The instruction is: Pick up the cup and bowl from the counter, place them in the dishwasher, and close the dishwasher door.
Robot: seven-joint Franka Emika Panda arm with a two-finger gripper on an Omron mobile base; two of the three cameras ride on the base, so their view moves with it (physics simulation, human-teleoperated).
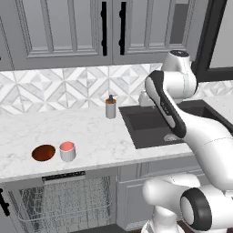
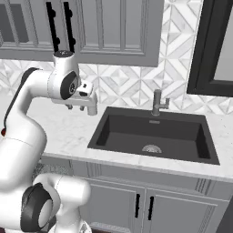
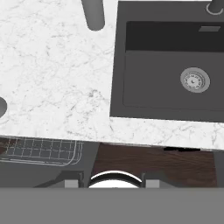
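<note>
Two things wait for me, the cup and the bowl, side by side near the front edge of the desk, well off to the left of my hand, which hangs over the desk just left of the sink. Neither is in my grip yet; my hand carries nothing, and whether its fingers are spread or pressed together I cannot tell from these pictures. Below the cup and bowl the dishwasher stands with its wire rack showing, so loading looks ready. I judge the first job is to swing left and come down over the cup, the nearer of the two. To do it well I should spread my fingers wider than the cup's rim before lowering, centre over it, and keep clear of the bowl beside it so I don't nudge it. The soap dispenser stands further back, out of my path.
</note>
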